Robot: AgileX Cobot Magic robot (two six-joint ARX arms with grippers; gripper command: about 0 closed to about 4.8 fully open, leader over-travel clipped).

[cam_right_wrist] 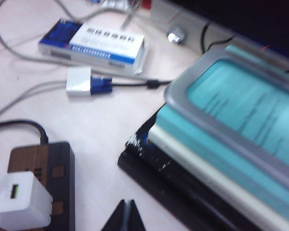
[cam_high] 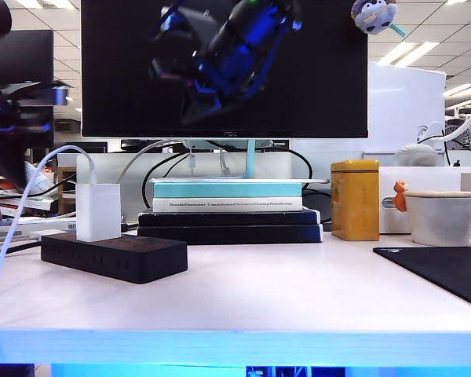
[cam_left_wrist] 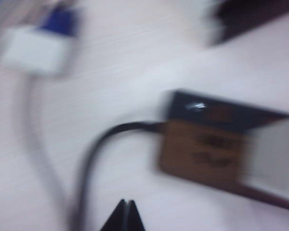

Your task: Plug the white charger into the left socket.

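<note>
- White block charger (cam_high: 98, 210): upright in long matte-black power strip (cam_high: 114, 257), left end; seating unconfirmed, may tip loose.
- Left fingers (cam_left_wrist: 126, 215), right fingers (cam_right_wrist: 126, 215): together, empty, above surface (cam_high: 282, 290); could snag thin white cable (cam_high: 16, 228).

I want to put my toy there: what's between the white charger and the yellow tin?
In the exterior view, a stack of books sits between the white charger and the yellow tin.

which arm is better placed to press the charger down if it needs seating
Probably left: the right's shut gripper hangs high up, away from the charger standing on the strip. The left gripper, also shut, is near the strip's cable end, its view blurred.
</note>
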